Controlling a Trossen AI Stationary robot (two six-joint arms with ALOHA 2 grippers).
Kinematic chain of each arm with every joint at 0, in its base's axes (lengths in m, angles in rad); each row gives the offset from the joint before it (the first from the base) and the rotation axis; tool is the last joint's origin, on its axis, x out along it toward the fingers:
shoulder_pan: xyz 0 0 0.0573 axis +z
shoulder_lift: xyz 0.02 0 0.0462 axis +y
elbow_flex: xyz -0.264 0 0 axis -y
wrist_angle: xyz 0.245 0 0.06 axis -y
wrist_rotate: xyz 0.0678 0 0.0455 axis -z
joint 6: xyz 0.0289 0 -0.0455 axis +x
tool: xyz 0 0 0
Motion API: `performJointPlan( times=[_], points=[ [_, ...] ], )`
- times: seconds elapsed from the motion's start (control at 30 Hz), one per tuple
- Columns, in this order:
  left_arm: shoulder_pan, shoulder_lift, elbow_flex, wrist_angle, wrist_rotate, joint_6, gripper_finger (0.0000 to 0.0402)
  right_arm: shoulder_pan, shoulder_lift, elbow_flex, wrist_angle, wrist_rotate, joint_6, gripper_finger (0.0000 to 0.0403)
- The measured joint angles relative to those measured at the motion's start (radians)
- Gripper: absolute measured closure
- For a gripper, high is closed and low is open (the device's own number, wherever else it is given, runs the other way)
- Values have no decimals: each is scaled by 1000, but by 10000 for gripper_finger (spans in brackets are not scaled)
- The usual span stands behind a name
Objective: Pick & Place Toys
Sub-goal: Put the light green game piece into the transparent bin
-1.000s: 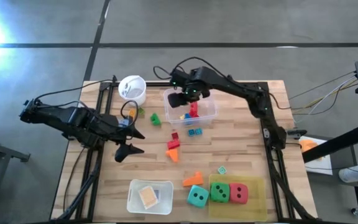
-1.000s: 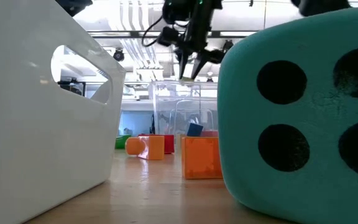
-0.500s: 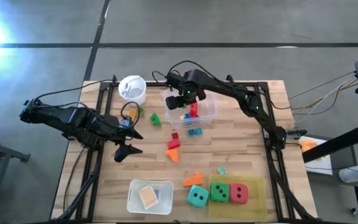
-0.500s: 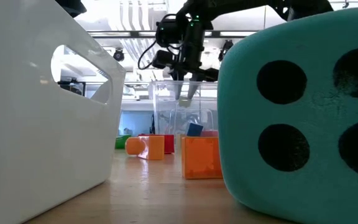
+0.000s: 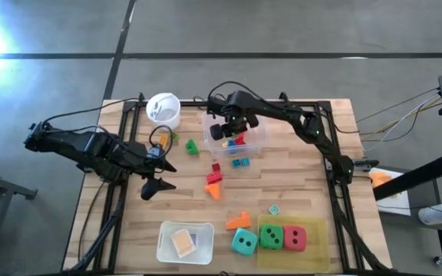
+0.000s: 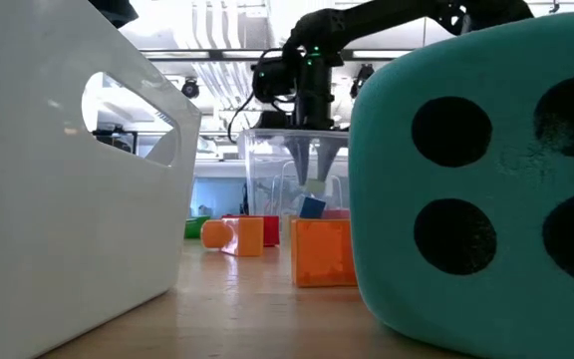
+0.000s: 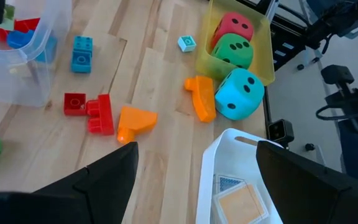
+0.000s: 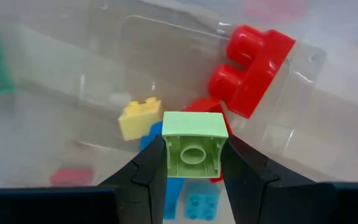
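The wooden table [image 5: 298, 192] carries everything, with bare boards left open along its left side and in the middle between the scattered toys. The right arm has swung down since a second ago: then its jaws hung above the rim of the clear tub [image 5: 255, 142], and now the right gripper [image 8: 194, 163] is lowered inside it, seen in the low view behind the tub's front wall [image 6: 267, 170]. Its jaws are closed narrowly on a pale green block [image 8: 194, 144], hollow underside facing the wrist camera. Under it in the tub lie a red block [image 8: 250, 62], a yellow block [image 8: 138, 118] and blue pieces. The left arm has not shifted; the left gripper [image 5: 159, 175] hovers over the table's left half with its jaws wide and nothing between them.

Near the front edge a white tray [image 5: 167, 249] holds a flat orange tile [image 5: 183, 243]. Just right of it stands the teal die [image 5: 243, 243], touching a yellow tray [image 5: 321, 230] that holds the green die [image 5: 272, 237] and red die [image 5: 295, 238]. An orange block [image 5: 239, 221] lies behind the teal die, and a small teal tile [image 5: 273, 209] sits by the yellow tray's far rim.

Mid-table lie an orange wedge [image 5: 213, 189] and a red piece [image 5: 214, 175] together, a blue block [image 5: 241, 162] just in front of the tub, and a green block [image 5: 192, 146] to the tub's left. The white cup [image 5: 163, 109] stands at the far edge.

No writing can be read on anything.
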Motion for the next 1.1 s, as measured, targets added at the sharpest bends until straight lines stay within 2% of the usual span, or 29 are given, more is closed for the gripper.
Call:
performJointPlan(
  times=[0.17, 0.53, 1.1],
  points=[
    [0, 0, 0, 0, 0, 0, 71, 0, 0, -26, 6, 49, 7, 288],
    [0, 0, 0, 0, -1, 0, 71, 6, 0, -86, 62, 78, -16, 288],
    [0, 0, 0, -2, -4, 0, 71, 9, 0, -102, 79, 84, -23, 288]
  ],
)
